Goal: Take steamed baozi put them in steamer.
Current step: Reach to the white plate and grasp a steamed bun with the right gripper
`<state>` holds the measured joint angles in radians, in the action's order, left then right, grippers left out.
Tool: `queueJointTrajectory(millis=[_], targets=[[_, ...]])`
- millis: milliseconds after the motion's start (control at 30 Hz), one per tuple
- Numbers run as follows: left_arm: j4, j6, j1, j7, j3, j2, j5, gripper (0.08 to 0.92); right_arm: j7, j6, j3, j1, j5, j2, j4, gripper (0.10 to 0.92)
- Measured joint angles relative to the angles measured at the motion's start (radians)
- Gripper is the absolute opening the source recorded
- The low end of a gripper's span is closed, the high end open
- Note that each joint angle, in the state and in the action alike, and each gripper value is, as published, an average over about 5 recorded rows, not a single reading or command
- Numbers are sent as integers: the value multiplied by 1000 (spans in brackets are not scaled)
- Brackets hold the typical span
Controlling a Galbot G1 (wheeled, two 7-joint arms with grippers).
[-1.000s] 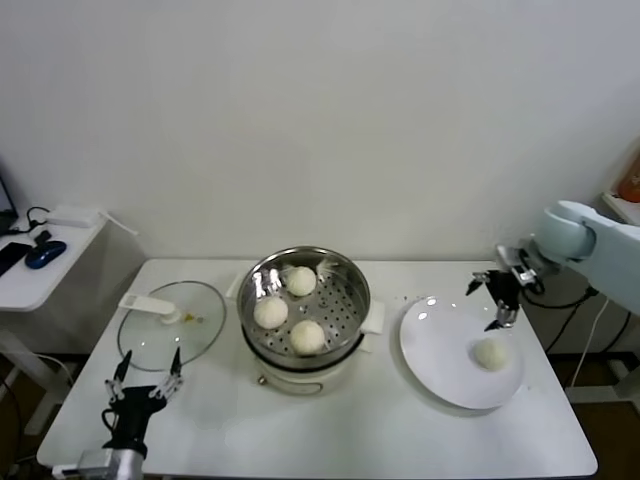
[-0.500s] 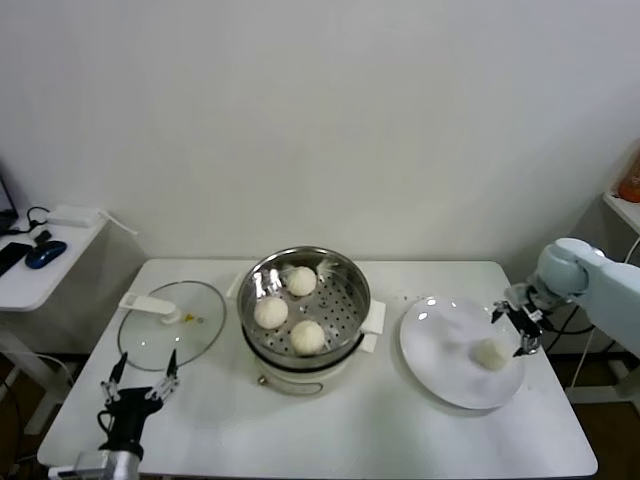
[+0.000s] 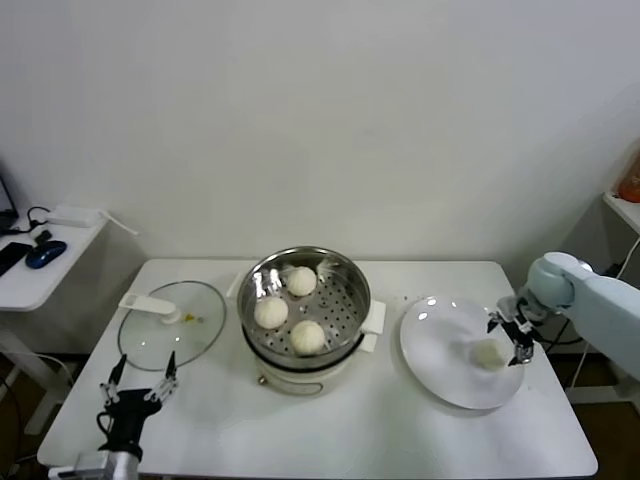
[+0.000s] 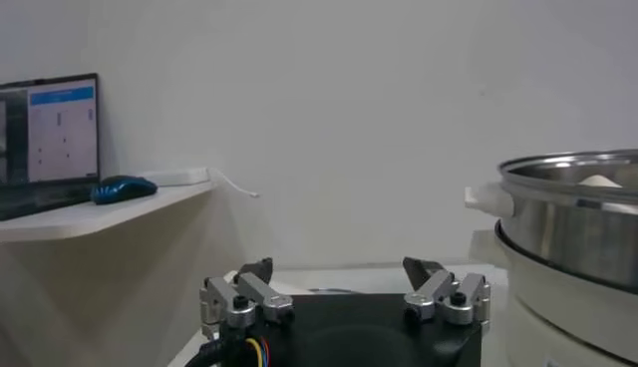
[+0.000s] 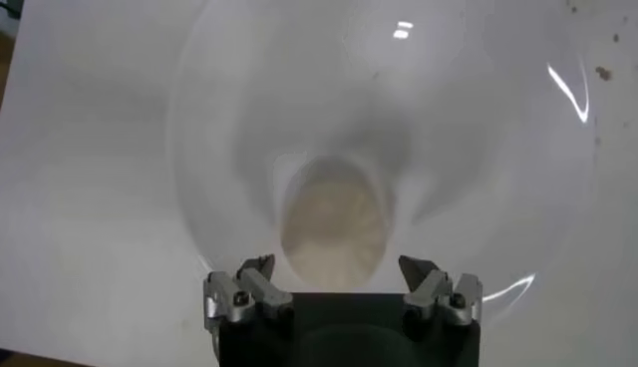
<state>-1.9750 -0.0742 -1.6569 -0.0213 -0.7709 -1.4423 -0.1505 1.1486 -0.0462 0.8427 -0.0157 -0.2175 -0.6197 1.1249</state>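
The shiny steamer [image 3: 345, 268] stands at the table's middle with three steamed baozi [image 3: 307, 337] on its perforated tray. One more baozi [image 3: 488, 354] lies on the right side of the white plate [image 3: 440, 350]. My right gripper [image 3: 508, 337] hangs open just over that bun, its fingers on either side without touching. In the right wrist view the bun [image 5: 334, 227] sits between the open fingers of the right gripper [image 5: 339, 266]. My left gripper [image 3: 138, 384] is parked open at the table's front left corner, and in its own wrist view the left gripper [image 4: 341, 267] is empty.
A flat glass lid [image 3: 170, 325] with a white handle lies left of the steamer. The steamer's rim [image 4: 568, 178] rises close beside the left gripper. A side shelf [image 3: 35, 265] with a mouse stands at the far left. The plate reaches close to the table's right edge.
My right gripper has come down from above the plate's far right edge to just over the bun on the plate, staying open. The left arm has not moved.
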Motion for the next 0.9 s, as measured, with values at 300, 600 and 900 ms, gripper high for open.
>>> queueJointTrajectory(millis=[300,600,900], targets=[[4,0,-2,1,-2,0,1,823,-1,3,-16,-24,-12,-19,-17,823],[6,0,-2,3,-2,0,0,823,4,8,-24,-33,-19,-25,-21,814],[6,-2,-5,4,-3,-1,0,823,7,10,-31,-38,-22,-25,-21,688]])
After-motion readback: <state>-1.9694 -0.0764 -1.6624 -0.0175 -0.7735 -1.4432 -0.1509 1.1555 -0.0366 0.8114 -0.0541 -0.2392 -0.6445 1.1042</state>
